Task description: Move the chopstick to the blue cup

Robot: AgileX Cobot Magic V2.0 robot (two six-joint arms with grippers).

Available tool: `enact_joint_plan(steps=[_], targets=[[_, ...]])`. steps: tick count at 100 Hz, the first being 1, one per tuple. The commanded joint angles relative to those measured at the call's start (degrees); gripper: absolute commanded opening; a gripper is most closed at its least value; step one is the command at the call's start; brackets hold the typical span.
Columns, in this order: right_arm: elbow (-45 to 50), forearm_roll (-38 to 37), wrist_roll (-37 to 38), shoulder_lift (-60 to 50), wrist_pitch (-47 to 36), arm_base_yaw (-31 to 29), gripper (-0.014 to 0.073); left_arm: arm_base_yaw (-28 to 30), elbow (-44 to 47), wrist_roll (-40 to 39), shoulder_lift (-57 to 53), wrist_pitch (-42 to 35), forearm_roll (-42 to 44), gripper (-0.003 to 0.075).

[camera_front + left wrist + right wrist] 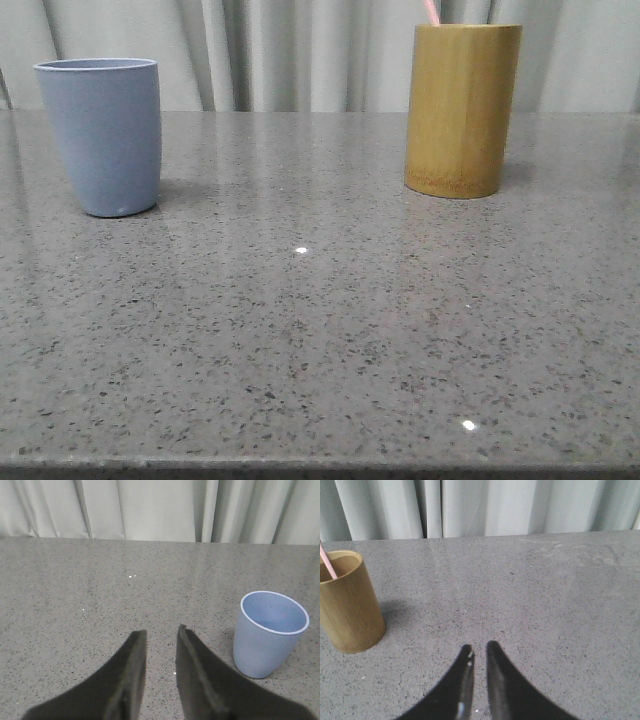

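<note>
near edge of the grey table (320, 400) lies bare. left gripper (160, 635) and right gripper (479, 651) hover slightly parted, holding nothing. at ten o'clock the blue cup (100, 135); at two o'clock chopsticks (431, 12) in the bamboo holder (462, 110), curtain (300, 50) behind.

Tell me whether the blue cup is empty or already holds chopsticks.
Empty. The left wrist view looks into the blue cup and shows bare interior; the pink chopsticks stick out of the bamboo holder.

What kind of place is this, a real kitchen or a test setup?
Probably a staged test setup, not a working kitchen. A speckled grey stone-like table holds only a blue cup and a bamboo holder with a pink chopstick, and plain pale curtains close off the background.
</note>
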Motion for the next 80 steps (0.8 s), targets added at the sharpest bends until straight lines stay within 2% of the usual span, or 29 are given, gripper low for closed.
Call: enact_joint_plan(steps=[1, 8, 13, 49, 71, 80], targets=[[-3.5, -0.7, -0.2, 3.1, -3.3, 0.0, 0.0288, 0.2, -2.5, 0.1, 2.1, -5.2, -0.8, 0.0337], [-4.3, -0.7, -0.2, 4.5, -3.4, 0.0, 0.0372, 0.2, -2.5, 0.1, 2.6, -5.9, -1.8, 0.0389], [-4.6, -0.7, -0.2, 5.3, -3.6, 0.0, 0.0395, 0.2, -2.5, 0.1, 2.6, -6.0, -2.1, 0.0395], [-4.5, 0.9, -0.2, 6.0, -5.5, 0.0, 0.0393, 0.2, -2.9, 0.1, 3.1, -9.6, -3.7, 0.0385], [-4.5, 1.0, -0.2, 6.9, -5.6, 0.0, 0.0393, 0.2, -12.1, 0.2, 11.9, -0.8, -3.9, 0.036], [-4.5, 1.0, -0.2, 7.2, -5.7, 0.0, 0.0393, 0.2, -17.3, 3.5, 17.2, 4.5, -5.9, 0.036]])
